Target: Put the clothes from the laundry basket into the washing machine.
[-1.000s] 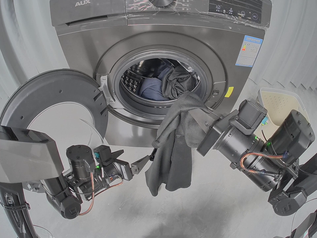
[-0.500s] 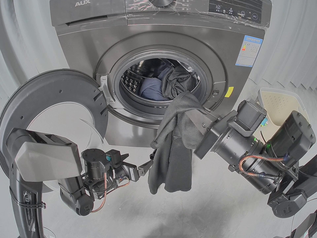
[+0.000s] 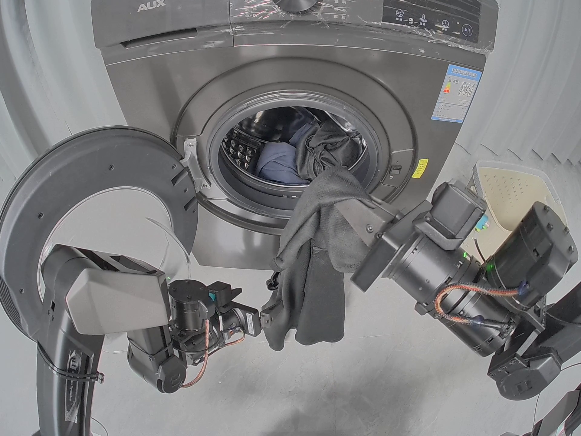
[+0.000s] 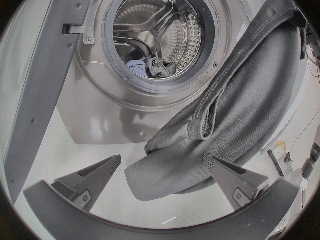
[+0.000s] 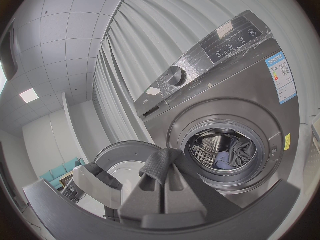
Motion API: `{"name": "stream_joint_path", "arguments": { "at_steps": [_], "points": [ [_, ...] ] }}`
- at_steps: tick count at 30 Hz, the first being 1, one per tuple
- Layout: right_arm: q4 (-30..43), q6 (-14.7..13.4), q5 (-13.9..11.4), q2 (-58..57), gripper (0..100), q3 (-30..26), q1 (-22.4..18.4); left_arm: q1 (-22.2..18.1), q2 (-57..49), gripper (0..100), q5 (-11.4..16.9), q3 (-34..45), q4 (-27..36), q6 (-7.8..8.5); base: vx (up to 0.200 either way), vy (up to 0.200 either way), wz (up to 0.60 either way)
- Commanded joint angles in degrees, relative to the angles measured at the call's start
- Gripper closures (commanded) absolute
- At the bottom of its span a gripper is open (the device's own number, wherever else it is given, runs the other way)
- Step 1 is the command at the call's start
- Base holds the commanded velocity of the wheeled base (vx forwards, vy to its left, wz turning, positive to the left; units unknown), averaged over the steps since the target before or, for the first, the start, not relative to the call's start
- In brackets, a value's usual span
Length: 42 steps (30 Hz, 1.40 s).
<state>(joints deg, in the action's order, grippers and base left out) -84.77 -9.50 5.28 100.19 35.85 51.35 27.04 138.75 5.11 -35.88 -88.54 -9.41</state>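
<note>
Dark grey garment hangs pinched in the right fingers; left fingers spread apart at its lower end.

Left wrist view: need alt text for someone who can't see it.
A dark grey garment hangs in front of the left gripper, its fingers open. Behind it, the washing machine stands with its door open and blue and dark clothes in the drum.

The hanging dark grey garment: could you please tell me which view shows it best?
The head view: the dark grey garment hangs full length from the right gripper. Left wrist shows its lower folds; right wrist, one pinched fold.
</note>
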Motion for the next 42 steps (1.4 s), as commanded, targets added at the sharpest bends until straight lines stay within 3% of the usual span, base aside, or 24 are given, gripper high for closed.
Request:
{"name": "stream_joint_path", "arguments": {
  "at_steps": [1, 19, 42],
  "points": [
    [-0.04, 0.0, 0.08, 0.88, 100, 0.36, 0.51, -0.23, 2.22, 0, -0.1, -3.06, 0.03, -0.08, 0.0, 0.0, 0.0],
    [-0.04, 0.0, 0.17, 0.88, 100, -0.26, 0.33, -6.47, 1.96, 0, -0.1, -4.03, -0.05, 0.8, 0.0, 0.0, 0.0],
    [0.13, 0.09, -0.88, 0.26, 100, -1.93, -1.69, -5.24, 2.14, 0, -0.01, -4.99, -0.14, 0.8, 0.0, 0.0, 0.0]
  ]
}}
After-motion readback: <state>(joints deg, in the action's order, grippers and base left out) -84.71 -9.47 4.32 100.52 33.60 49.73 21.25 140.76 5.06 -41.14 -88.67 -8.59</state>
